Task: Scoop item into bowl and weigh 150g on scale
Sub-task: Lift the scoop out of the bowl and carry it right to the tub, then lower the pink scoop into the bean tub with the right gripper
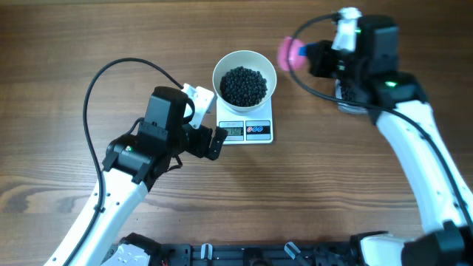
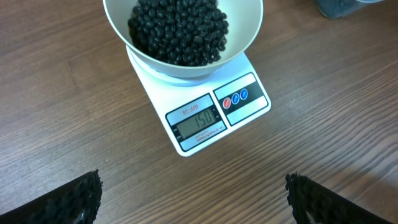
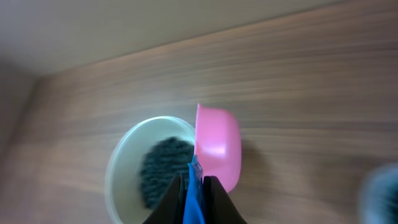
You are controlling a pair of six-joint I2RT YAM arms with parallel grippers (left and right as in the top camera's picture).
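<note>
1. State of left gripper (image 1: 209, 120): fingers spread wide, nothing between them. It hovers over the brown wooden table (image 1: 59, 170).
2. Straight ahead of its fingertips, near: small flat white rectangular digital scale (image 1: 263, 115). Grey display sits on the edge closest to this gripper and reads 150, with three round buttons beside it.
3. On the scale, farther from this gripper: round white smooth bowl (image 1: 221, 63).
4. Inside the bowl: heap of tiny round black bean-like pieces (image 1: 244, 86), lying below the rim.
5. State of right gripper (image 3: 194, 186): fingers pressed together, pinching the blue handle of a pink plastic scoop (image 3: 217, 146).
6. Scoop cup juts out past those fingertips, turned on edge; its inside cannot be seen. Wrist view blurred.
7. From the overhead, the scoop is beside the bowl and apart from it, with the bowl beyond the cup.
8. Clear plastic tub (image 2: 336, 7), dark contents: beyond the scale, off to the left gripper's right, cut by the frame edge.
</note>
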